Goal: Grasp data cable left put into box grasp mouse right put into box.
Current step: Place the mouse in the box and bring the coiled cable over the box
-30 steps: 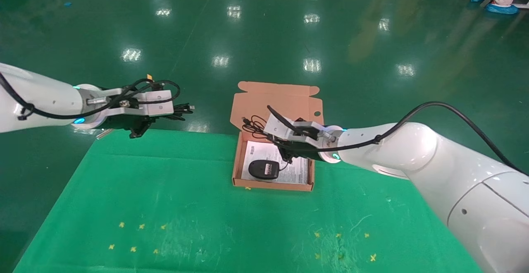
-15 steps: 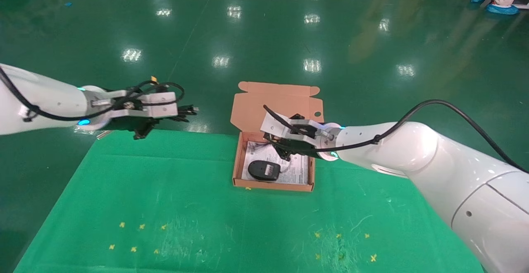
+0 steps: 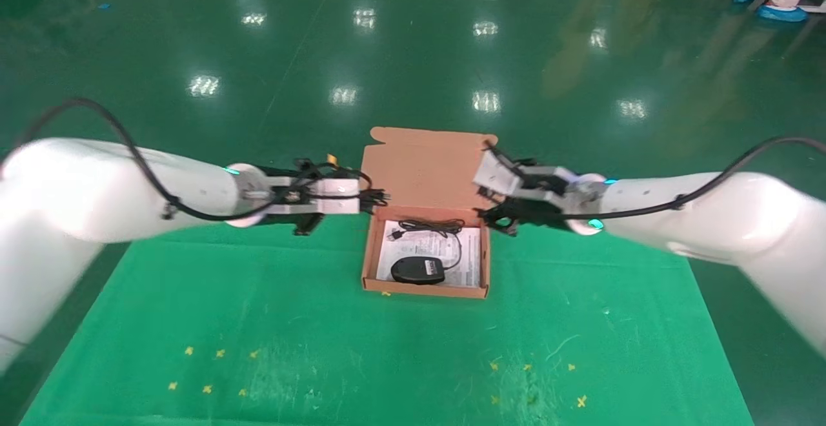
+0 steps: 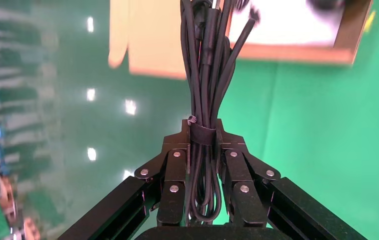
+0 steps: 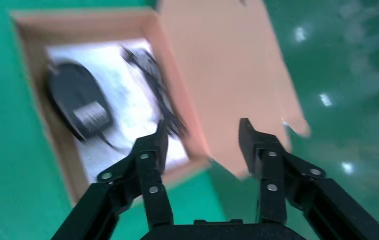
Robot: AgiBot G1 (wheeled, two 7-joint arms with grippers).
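The black mouse (image 3: 418, 270) lies on the white leaflet in the open cardboard box (image 3: 368, 259), its thin cord (image 3: 445, 227) looped behind it. In the right wrist view the mouse (image 5: 77, 102) shows beyond the fingers. My left gripper (image 3: 369, 200) hovers at the box's back left corner, shut on the data cable (image 4: 205, 75), a strapped black bundle sticking out toward the box (image 4: 297, 52). My right gripper (image 3: 495, 218) is just off the box's back right corner. It (image 5: 202, 132) stands open with nothing between its fingers.
The box's lid (image 3: 426, 168) stands open behind it, over the table's far edge. Green cloth (image 3: 271, 323) covers the table, with small yellow marks on it. Shiny green floor lies beyond, and people's feet (image 3: 771, 0) are far back right.
My left arm has swung right, carrying the data cable up to the box. My right gripper has pulled back from over the box to its right side, and the mouse cord now lies inside.
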